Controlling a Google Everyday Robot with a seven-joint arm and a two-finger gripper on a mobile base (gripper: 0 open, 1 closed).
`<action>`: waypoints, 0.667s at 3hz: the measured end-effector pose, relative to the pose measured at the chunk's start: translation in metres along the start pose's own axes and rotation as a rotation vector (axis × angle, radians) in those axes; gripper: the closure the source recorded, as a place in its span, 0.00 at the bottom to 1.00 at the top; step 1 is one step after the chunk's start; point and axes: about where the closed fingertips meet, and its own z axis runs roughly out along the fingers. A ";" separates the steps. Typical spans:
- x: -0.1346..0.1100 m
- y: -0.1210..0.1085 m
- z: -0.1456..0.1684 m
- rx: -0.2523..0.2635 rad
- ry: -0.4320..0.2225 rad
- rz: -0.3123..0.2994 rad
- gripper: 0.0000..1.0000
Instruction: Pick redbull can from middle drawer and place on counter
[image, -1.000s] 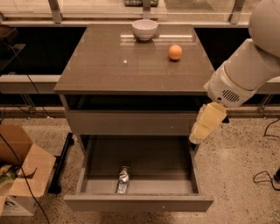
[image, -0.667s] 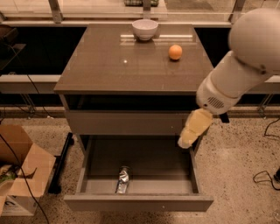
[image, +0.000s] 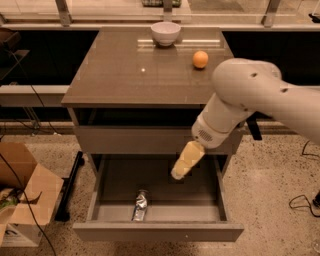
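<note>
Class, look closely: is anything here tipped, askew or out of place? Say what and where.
The redbull can seems to lie tipped over, slightly askew, near the front of the open middle drawer; the gripper hangs apart, up-right of it.

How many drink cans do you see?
1. The redbull can lies on its side near the front of the open middle drawer; the gripper hangs over that drawer. Others could hide in the shut drawer above.

Nothing legible anywhere: the redbull can (image: 140, 206) lying in the middle drawer (image: 157, 232) shows no readable brand, and the cardboard box (image: 30, 195) carries only a dark, unreadable patch of print. The gripper (image: 178, 173) hangs over that drawer's tray.
</note>
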 end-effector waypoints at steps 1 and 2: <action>-0.008 -0.001 0.060 -0.026 0.039 0.146 0.00; -0.009 -0.002 0.096 -0.051 0.043 0.257 0.00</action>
